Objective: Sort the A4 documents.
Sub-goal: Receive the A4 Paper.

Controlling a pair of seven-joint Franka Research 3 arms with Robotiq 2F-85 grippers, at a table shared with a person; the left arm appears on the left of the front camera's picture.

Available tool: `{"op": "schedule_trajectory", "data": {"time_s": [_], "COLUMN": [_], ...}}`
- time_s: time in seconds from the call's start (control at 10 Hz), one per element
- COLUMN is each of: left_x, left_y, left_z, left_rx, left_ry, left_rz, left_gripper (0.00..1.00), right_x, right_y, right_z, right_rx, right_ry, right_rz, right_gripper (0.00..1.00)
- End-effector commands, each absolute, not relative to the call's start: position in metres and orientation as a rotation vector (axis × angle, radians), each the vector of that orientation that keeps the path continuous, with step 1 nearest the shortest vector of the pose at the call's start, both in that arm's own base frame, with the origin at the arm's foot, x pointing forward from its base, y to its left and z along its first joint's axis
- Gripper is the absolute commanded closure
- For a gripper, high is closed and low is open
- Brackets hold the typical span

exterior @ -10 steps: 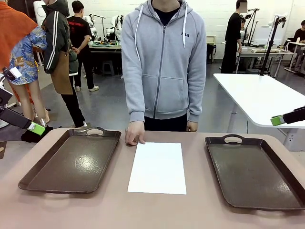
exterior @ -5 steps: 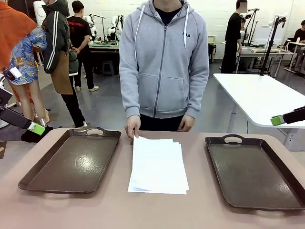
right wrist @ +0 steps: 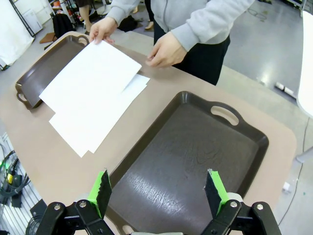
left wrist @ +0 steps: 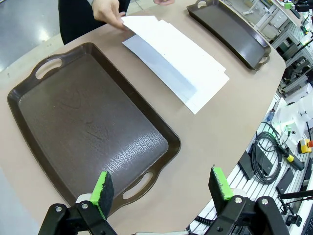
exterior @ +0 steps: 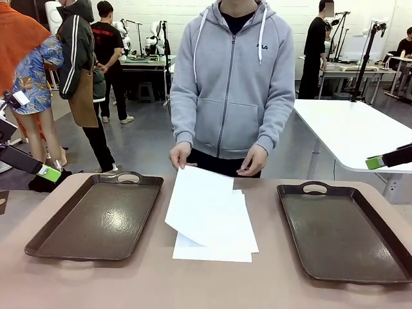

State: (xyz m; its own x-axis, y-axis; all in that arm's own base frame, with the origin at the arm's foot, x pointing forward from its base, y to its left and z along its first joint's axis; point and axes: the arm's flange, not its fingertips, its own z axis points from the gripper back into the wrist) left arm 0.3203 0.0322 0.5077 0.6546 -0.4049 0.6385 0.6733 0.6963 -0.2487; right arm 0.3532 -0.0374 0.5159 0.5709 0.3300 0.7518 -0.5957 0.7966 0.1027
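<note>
Left gripper (left wrist: pixel 160 186): jaws wide apart, empty, touching nothing.
Right gripper (right wrist: pixel 159 188): jaws wide apart, empty.
Arm pose: left gripper hangs above the left tray's (left wrist: pixel 88 127) near handle; right gripper hangs above the right tray (right wrist: pixel 195 156).
A4 documents (exterior: pixel 212 248): stacked on the table (exterior: pixel 193 283) between the trays, well apart from both grippers.
Top sheet (exterior: pixel 203 203): far edge held up by the person's hand (exterior: pixel 180 154).

Matt white paper A4 documents (exterior: pixel 212 215); glossy, faintly textured brown plastic trays (exterior: pixel 96 219).

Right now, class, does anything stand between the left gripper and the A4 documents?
The low left tray lies between the open left gripper and the A4 documents. A person's hand holds the top sheet's far corner.
</note>
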Motion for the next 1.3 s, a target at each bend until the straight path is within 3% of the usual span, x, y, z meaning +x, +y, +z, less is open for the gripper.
{"op": "schedule_trajectory", "data": {"time_s": [0.0,1.2], "left_x": [0.3205,0.3205], "left_y": [0.0338,0.0338], "left_z": [0.5073,0.5073], "left_rx": [-0.512,-0.512], "left_ry": [-0.595,-0.595], "left_rz": [-0.654,-0.654], "left_gripper": [0.0,0.0], "right_x": [0.352,0.352], "right_y": [-0.0384,-0.0384], "right_z": [0.5155,0.5155], "right_rx": [0.38,0.38], "right_ry": [-0.792,-0.792], "right_rz": [0.57,0.57], "right_gripper": [0.0,0.0]}}
